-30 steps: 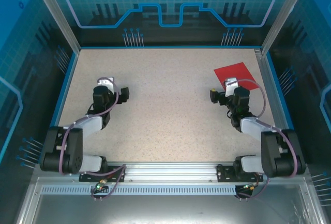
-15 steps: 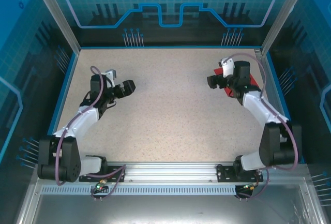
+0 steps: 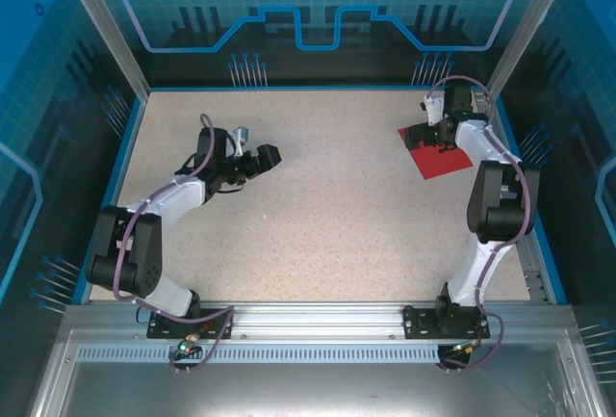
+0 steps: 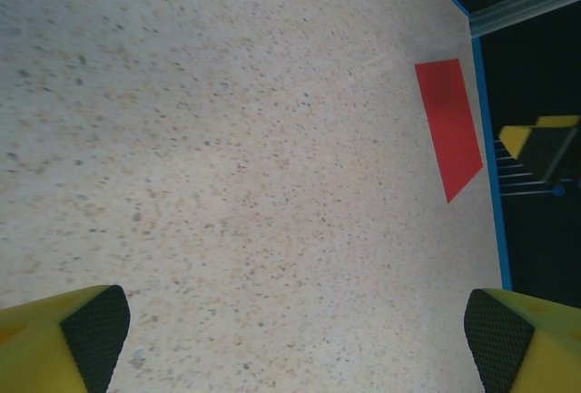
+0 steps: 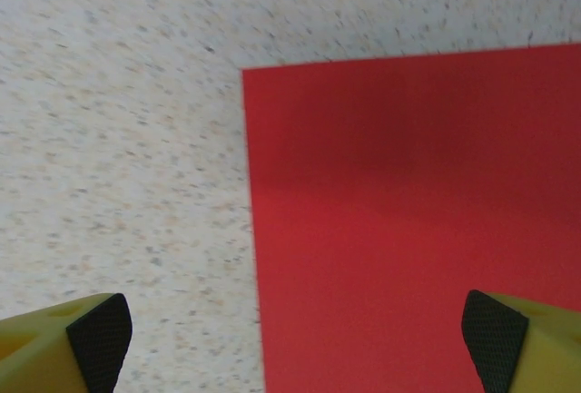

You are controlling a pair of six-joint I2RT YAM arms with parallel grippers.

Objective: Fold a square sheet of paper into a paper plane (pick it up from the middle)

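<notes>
1. Two arms stand at the near edge of a speckled beige table (image 3: 337,215) with a blue rim, inside an enclosure of blue patterned panels.
2. One square sheet of paper (image 3: 441,162), plain bright red, lies flat and unfolded in the far right part of the table, close to the right rim. It sits turned, so one corner points toward the near side.
3. From above, the right arm stretches far out along the right rim, and the right claw (image 3: 431,138) hangs over the far part of the sheet, covering a piece of it.
4. The right wrist camera looks down on the sheet (image 5: 408,230) from close by. Its straight left edge runs down between the two yellow fingers and its far left corner lies up ahead.
5. That claw (image 5: 295,331) is spread wide with nothing between its fingers. The left black pad (image 5: 100,329) is over bare table and the right pad (image 5: 495,334) is over the red paper. A soft shadow lies across the far part of the sheet. The tips do not touch the paper.
6. The left arm reaches out over the left half of the table, and the left claw (image 3: 262,159) points toward the right side, well apart from the sheet.
7. The left wrist camera shows this claw (image 4: 295,334) spread wide too, gripping nothing, with bare speckled table beneath it. The red sheet (image 4: 449,125) lies far ahead, just beside the blue rim.
</notes>
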